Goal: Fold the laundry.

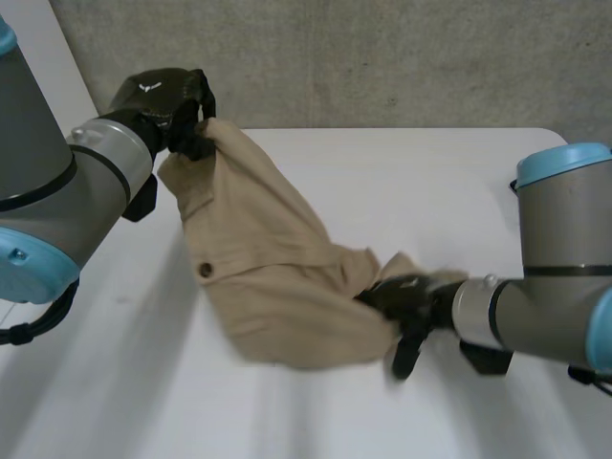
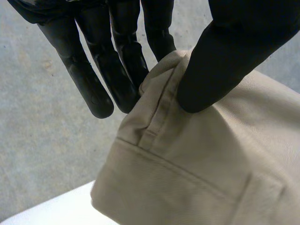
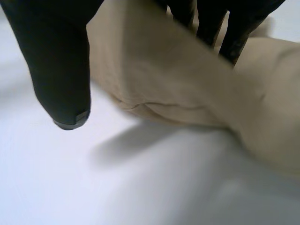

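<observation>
- The tan garment (image 1: 277,277) stretches between the 2 hands, from a raised corner down to the white worktop (image 1: 430,182).
- The left hand (image 1: 158,100) is lifted above the worktop's far left part. It holds the garment's top corner.
- In the left wrist view that corner is a stitched band, pinched between the thumb (image 2: 211,70) on one face and the straight fingers (image 2: 117,75) on the other.
- From there the cloth hangs in a slope, and its lower bulk lies crumpled on the worktop in front of the robot.
- A dark button (image 1: 204,271) sits near the cloth's left edge.
- The right hand (image 1: 406,304) is low at the garment's lower right end and touches bunched cloth. That end is blurred in the right wrist view, but the hand is open and does not grip the cloth, only rests against it.
</observation>
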